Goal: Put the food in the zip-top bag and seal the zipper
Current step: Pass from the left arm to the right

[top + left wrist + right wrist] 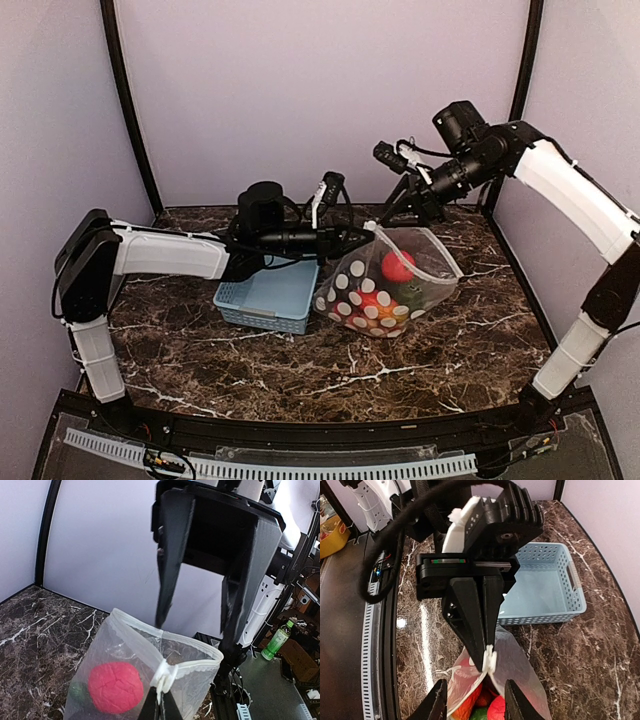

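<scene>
The zip-top bag stands on the marble with its mouth open upward. Food lies inside it: a red piece, plus orange and green pieces. My left gripper reaches in from the left and is shut on the white slider of the zipper, at the near corner of the mouth. My right gripper hovers over that corner, open. One finger stands on each side of the bag's edge, and neither touches the slider.
A light-blue slotted basket sits just left of the bag, under the left arm. Purple walls close in the back and sides. Beyond the table's edge, a green bottle stands on the floor.
</scene>
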`<state>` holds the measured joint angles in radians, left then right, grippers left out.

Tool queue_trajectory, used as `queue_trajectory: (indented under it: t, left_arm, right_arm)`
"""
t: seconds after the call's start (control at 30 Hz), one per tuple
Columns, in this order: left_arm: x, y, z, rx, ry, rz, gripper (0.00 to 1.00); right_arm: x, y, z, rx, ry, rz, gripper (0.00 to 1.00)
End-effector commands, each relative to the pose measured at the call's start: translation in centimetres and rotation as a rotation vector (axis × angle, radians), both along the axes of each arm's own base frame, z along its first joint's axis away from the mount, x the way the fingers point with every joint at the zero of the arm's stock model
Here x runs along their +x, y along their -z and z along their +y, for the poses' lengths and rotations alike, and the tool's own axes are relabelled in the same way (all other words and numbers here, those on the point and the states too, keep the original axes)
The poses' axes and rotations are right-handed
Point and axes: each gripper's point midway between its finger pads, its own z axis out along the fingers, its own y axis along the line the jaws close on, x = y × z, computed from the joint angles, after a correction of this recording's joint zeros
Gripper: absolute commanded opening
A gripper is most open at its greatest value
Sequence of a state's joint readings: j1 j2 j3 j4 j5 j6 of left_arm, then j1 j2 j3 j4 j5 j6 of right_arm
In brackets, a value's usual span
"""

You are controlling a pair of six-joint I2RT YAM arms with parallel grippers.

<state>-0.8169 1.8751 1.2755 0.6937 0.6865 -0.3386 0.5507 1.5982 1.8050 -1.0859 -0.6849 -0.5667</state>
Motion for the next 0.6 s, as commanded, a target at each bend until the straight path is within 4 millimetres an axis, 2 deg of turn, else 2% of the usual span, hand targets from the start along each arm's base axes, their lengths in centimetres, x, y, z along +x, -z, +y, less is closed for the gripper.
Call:
queue_trajectory:
  t: [0.0, 0.2, 0.43, 0.57]
  left_arm:
    - [-1.2, -1.3, 1.0, 0.013, -0.030, -0.070, 0.01]
    - [-1.7, -1.2, 1.0, 0.028, -0.038, -0.070, 0.01]
    - [-1.7, -1.6, 1.1, 0.012, -0.048, -0.063, 0.01]
    - [-1.6, -1.6, 1.3, 0.012, -0.060, -0.062, 0.01]
  right_arm:
    - [-0.7, 2.3, 2.5, -0.007, -0.033, 0.088, 0.36]
    - [-1.3, 2.7, 3.7, -0.002, -0.061, 0.083, 0.28]
    - [-0.9, 3.1, 3.5, -0.023, -0.042, 0.059, 0.16]
    - [-0.5, 3.4, 3.2, -0.045, -0.022, 0.038, 0.16]
